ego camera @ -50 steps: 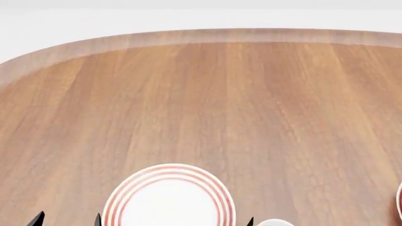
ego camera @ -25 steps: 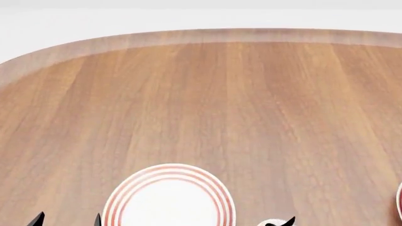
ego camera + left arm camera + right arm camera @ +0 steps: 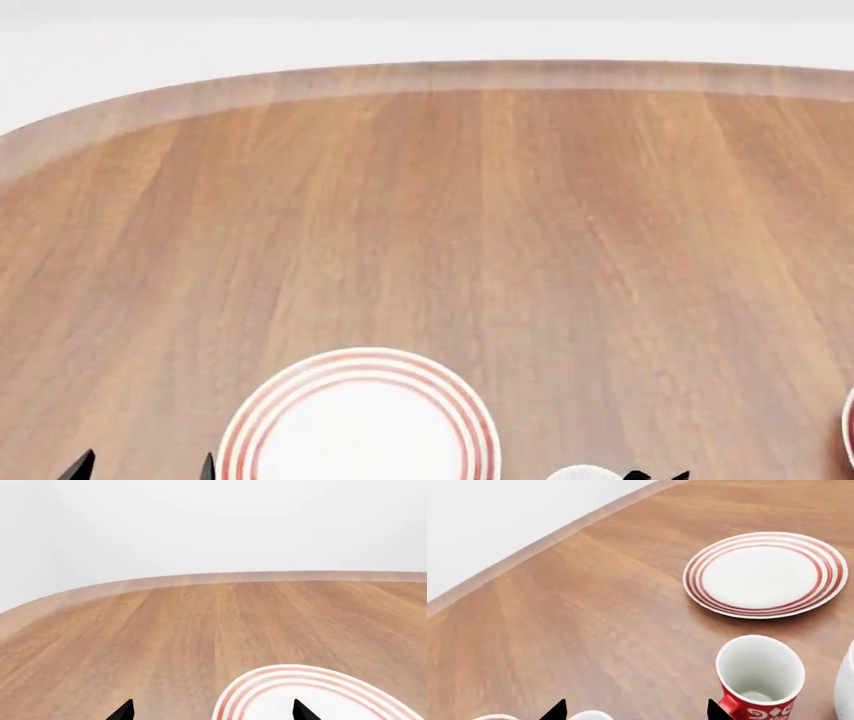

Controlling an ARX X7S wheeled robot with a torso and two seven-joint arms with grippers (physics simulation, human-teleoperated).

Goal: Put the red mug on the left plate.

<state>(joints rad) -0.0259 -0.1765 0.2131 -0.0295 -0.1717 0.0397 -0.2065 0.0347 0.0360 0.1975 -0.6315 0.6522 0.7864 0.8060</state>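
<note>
Right hand [image 3: 657, 476] tips have shifted rightward along the head view's lower edge since half a second ago. Its fingers [image 3: 556, 711] stand wide apart, empty, over wood-grain table [image 3: 594, 620]. Red mug [image 3: 758, 679], scrollwork on glossy wall, white inside, stands upright just beside one tip. A plate [image 3: 766, 574] lies beyond it. Left hand [image 3: 212, 711] spread wide, empty, just left of the ringed left plate [image 3: 267, 690].
</note>
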